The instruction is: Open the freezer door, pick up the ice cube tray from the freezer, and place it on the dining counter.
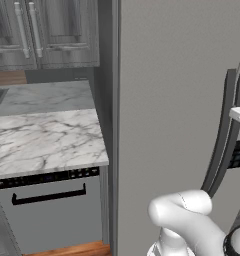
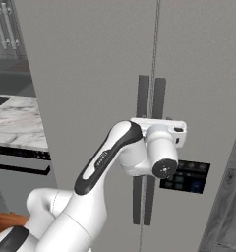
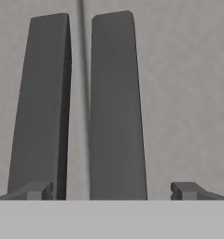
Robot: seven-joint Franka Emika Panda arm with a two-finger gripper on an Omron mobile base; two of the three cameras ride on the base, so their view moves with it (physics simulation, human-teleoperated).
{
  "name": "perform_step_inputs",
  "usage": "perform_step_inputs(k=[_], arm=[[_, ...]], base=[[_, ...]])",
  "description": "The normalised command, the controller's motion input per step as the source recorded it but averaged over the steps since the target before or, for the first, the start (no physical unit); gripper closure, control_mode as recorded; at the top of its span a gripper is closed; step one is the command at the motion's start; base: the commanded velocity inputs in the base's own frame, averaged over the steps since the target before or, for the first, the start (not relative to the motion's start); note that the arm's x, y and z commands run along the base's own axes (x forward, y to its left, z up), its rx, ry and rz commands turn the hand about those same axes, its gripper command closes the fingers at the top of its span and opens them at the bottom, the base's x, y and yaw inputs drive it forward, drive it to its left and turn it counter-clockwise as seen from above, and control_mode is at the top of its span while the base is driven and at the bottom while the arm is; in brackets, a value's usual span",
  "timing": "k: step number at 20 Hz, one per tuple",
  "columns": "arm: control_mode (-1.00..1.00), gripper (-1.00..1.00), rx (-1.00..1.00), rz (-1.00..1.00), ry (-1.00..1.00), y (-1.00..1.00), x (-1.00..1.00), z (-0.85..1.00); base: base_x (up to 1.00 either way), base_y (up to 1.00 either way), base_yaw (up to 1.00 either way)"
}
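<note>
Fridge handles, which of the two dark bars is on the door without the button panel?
The left bar, on the plain grey freezer door; the right bar shares its door with the button panel.

Arm raised and reaching forward, end effector spread wide.

The white arm [image 2: 98,170] rises from the base, bends at a dark-banded elbow and runs up to a wrist that turns level, its round dark-capped joint facing the right base camera. In the left base view the lower links curl at the bottom and the hand's white edge pokes in at the right. In the hand view, the end effector [image 3: 112,190] has its two dark fingertips [image 3: 38,190] far apart, the right handle bar showing between them.
</note>
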Motion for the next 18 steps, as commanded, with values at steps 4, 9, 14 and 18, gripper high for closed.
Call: perform_step_inputs(k=[4, 9, 14, 18], arm=[[-1.00, -1.00, 0.00, 0.03, 0.00, 0.00, 0.21, -0.04], [-1.00, -1.00, 0.00, 0.03, 0.00, -0.10, 0.14, -0.03], [-1.00, -1.00, 0.00, 0.04, 0.00, -0.18, 0.12, -0.01], [-1.00, -1.00, 0.01, 0.04, 0.00, -0.19, 0.16, 0.00]], base=[[0.00, 0.00, 0.00], [0.00, 0.00, 0.00], [0.00, 0.00, 0.00], [0.00, 0.00, 0.00]])
